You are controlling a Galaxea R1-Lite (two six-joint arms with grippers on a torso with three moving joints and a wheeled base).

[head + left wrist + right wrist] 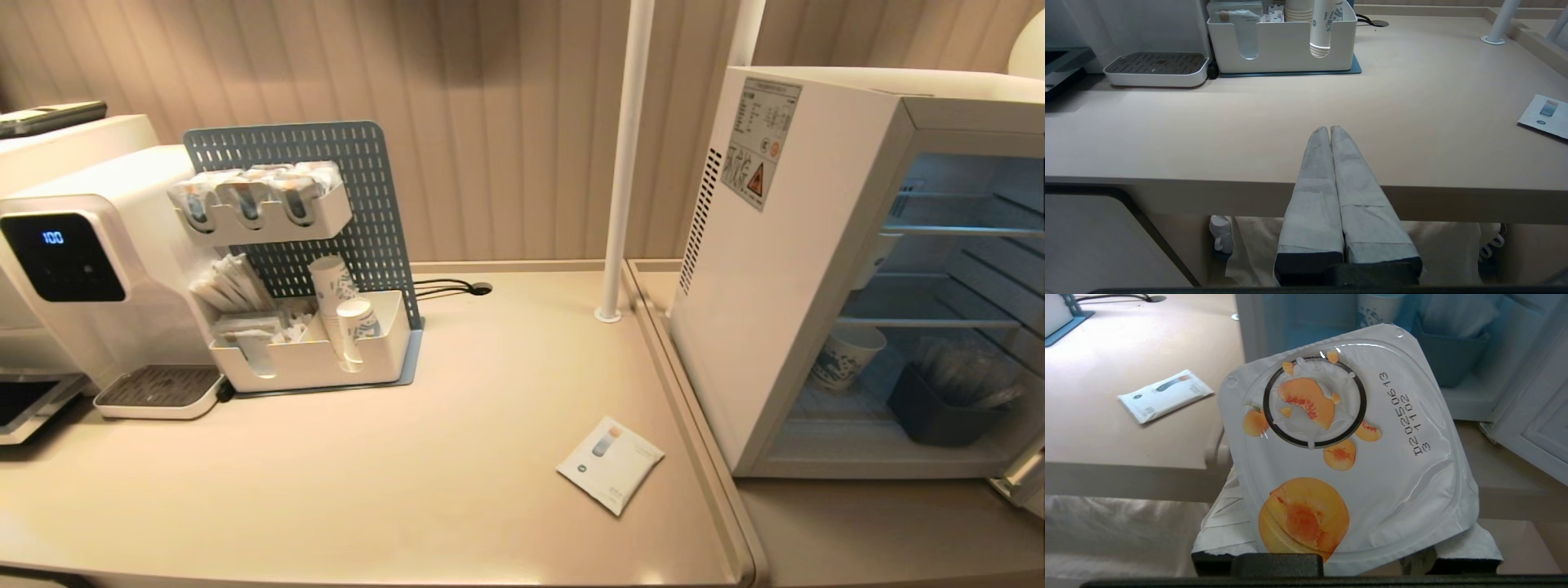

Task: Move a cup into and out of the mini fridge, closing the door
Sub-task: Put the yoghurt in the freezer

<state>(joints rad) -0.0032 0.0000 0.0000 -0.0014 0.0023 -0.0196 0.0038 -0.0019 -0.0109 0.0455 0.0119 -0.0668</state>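
the mini fridge stands on the counter at the right with its front open, so the wire shelves and a patterned paper cup on the lower shelf show in the head view; a dark bin sits beside that paper cup. only a strip of the door shows, swung out to the side in the right wrist view. the cup is not yet inside: it sits in the right gripper, short of the counter's front edge and facing the open fridge, with the peach-printed lid turned toward the wrist camera. the wrapped fingers show on either side of the tub and seem to press its walls, so the jaws stand part-way closed on it, grasping the cup; the lid hides the contact itself, and the tub looks tilted in the grip. the left gripper is clenched on nothing, fingertips together, parked low at the counter's front edge. a flat white sachet lies on the counter near the fridge's left side. by my reading the task is at its start: the cup is in hand and the fridge is open, while placing it on a shelf, taking it out again and closing the door are all left to do.
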